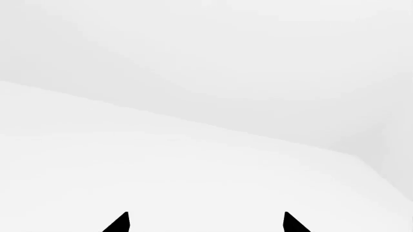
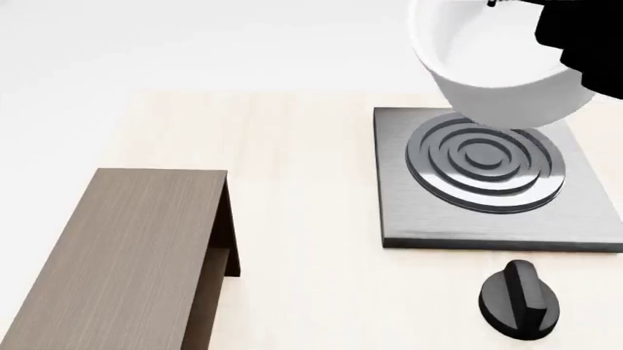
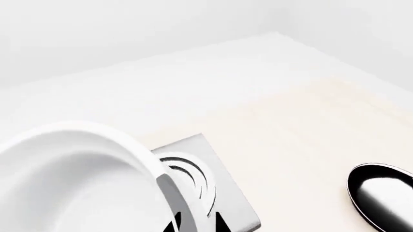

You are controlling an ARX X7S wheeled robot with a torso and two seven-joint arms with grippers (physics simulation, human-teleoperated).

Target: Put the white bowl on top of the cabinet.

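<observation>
With our right gripper (image 3: pixel 193 223) clamped on the white bowl's (image 2: pixel 492 73) rim, a tilt risks dropping it short of the cabinet (image 2: pixel 127 248).

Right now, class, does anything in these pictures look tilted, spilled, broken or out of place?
Only one thing: the white bowl hangs tilted in the air above the stove plate, held at its rim by the right gripper. Nothing has spilled or looks damaged. The cabinet and the knob sit squarely on the table.
</observation>
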